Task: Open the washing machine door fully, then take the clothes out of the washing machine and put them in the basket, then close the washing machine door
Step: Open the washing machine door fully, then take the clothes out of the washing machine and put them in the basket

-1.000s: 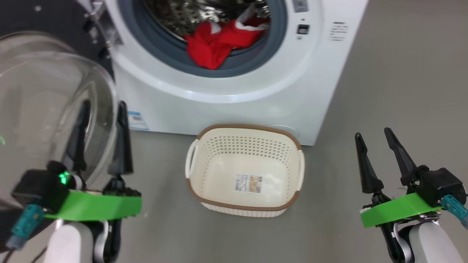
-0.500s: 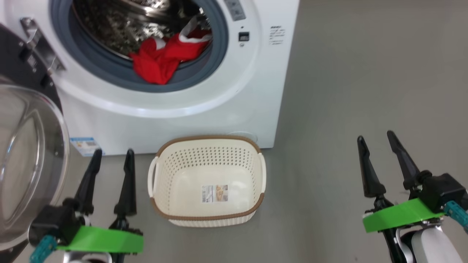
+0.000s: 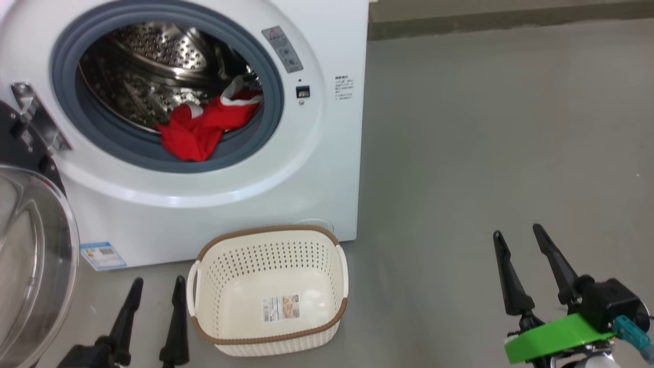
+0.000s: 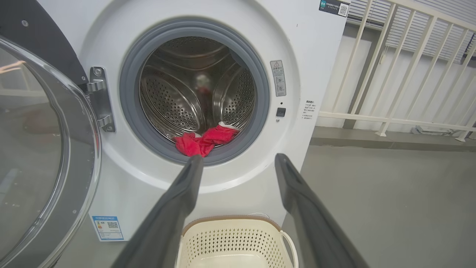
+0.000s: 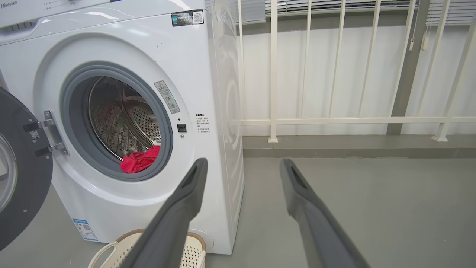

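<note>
Clothes in red crumple with white trim, spilling from perforated steel drum onto grey rubber ring of washing machine, long axis slanting lower-left to upper-right. Left tool and right tool released.

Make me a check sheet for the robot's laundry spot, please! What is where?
Surface: smooth grey floor.
Job's things: washing machine door stands open; red clothes lie at the drum mouth of the washing machine; basket holds just a label.
Clutter: nothing seen.
End effectors: left end effector open, empty; right end effector open, empty.
Cables: teal plug at the right wrist; no loose cable seen.
Surroundings: white railing beside the machine.
</note>
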{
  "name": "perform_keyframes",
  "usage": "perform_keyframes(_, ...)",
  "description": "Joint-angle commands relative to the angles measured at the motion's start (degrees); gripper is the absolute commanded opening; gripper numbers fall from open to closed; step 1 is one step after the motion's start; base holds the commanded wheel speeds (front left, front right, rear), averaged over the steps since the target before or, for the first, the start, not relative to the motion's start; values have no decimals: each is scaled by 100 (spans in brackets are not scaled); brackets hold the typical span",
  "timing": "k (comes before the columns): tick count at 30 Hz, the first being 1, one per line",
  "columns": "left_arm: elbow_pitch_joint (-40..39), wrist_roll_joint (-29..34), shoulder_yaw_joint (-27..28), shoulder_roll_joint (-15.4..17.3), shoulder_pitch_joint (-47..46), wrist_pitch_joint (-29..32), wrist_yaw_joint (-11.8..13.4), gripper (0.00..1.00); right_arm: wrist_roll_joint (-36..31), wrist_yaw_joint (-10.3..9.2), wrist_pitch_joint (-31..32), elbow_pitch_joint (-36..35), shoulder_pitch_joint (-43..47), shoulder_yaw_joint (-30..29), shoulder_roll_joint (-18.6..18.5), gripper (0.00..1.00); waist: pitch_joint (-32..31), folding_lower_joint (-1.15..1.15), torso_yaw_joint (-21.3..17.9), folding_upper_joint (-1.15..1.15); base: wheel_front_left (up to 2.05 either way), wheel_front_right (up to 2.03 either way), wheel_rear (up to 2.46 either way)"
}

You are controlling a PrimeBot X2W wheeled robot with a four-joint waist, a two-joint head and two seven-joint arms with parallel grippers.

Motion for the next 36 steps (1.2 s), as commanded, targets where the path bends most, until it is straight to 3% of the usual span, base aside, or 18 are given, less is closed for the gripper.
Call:
perform_keyframes(1, -108, 23, 180, 103, -3, -51, 57, 100, -59, 28, -37, -200, 18, 111, -20, 100, -139, 0, -84, 0, 0, 0, 0)
perform_keyframes(17, -290, 82, 217, 218, 215, -5, 259, 100, -132, 28, -37, -346, 266, 52, -20, 100, -219, 0, -160, 0, 0, 0, 0)
perform_keyframes(21, -368, 123, 230, 216, 241, 56, 407, 100, -85, 28, -37, -323, 198, 61, -20, 100, -224, 0, -143, 0, 27, -27, 0)
perform_keyframes(33, -553, 133, 223, 248, 217, 138, 553, 100, -34, 28, -37, -283, 143, 77, -20, 100, -193, 0, -74, 0, 130, -130, 0)
perform_keyframes(36, -611, -59, 191, 203, 194, 124, 450, 100, -15, 28, -37, -256, 132, 97, -20, 100, -183, 0, -62, 0, 214, -211, -3)
